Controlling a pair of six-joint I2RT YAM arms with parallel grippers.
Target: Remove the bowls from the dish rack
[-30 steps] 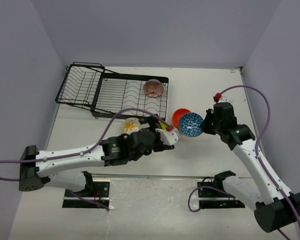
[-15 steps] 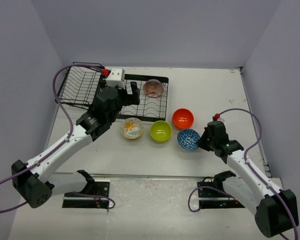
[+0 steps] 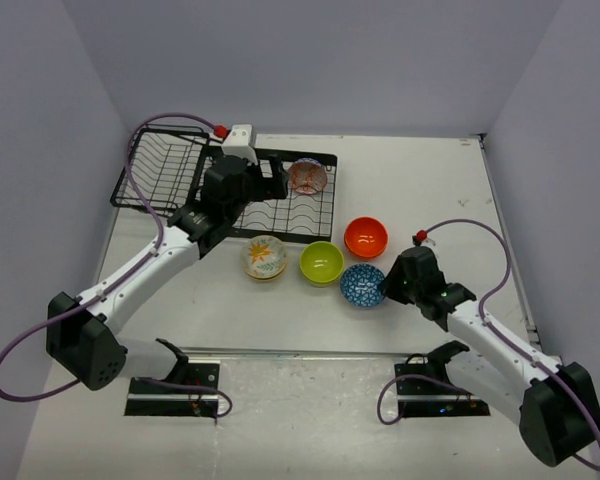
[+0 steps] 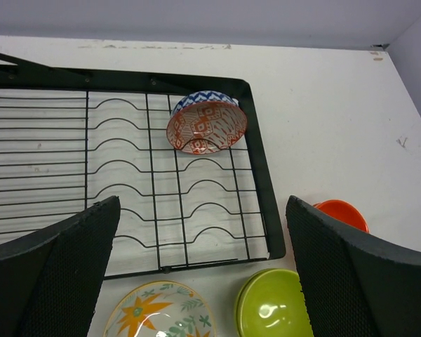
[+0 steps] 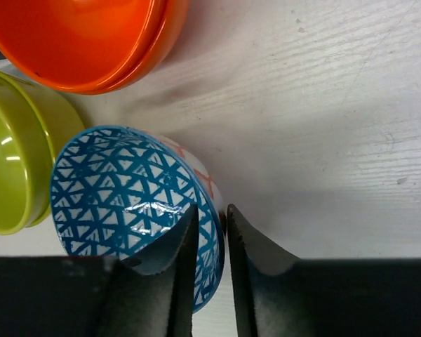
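Your left gripper (image 4: 202,201) has edged further over the rack (image 4: 259,182), jaws spread wide, short of the red bowl (image 4: 205,126) tilted in its far right corner. Your right gripper (image 5: 210,217) is letting go of the rim of the blue bowl (image 5: 119,189), now shifted left, just beside the green bowl (image 5: 7,168).

Pale lavender walls (image 3: 310,60) box in a scuffed white table (image 3: 420,180), evenly lit, metal rail (image 3: 310,353) along its near edge.
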